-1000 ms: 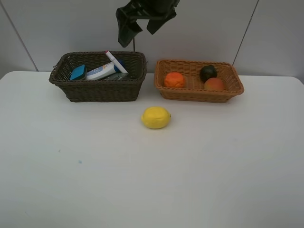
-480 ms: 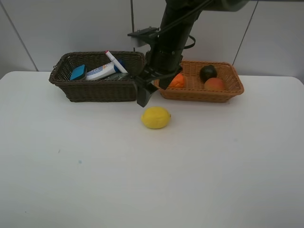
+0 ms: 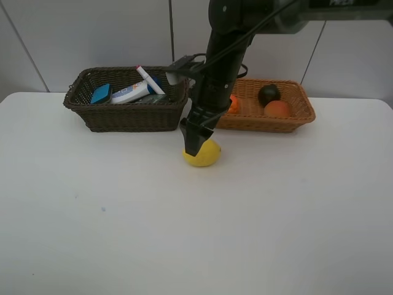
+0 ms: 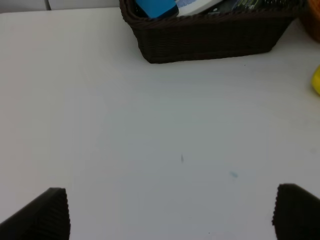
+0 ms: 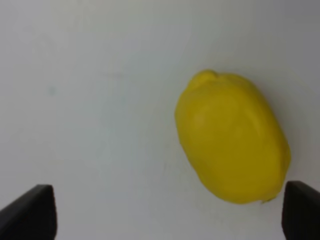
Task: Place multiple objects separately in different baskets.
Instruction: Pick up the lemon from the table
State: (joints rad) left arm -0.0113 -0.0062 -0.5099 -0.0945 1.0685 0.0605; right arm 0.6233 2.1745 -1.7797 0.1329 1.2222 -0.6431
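The oval yellow lemon (image 3: 204, 155) lies on the white table (image 3: 123, 209) before the baskets; my right gripper (image 3: 193, 145), jaws spread wide, is still coming down above it.

Right tool (image 3: 193, 145) low over table, jaws wide; left tool (image 4: 170, 212) likewise spread.

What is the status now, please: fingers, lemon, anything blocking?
Right gripper open, directly over lemon. Left gripper open, over bare table. Lemon on table, ungrasped. Nothing blocking.

White table (image 3: 123, 233) with lemon (image 3: 206, 156), brown basket (image 3: 129, 117), tan basket (image 3: 270, 121).
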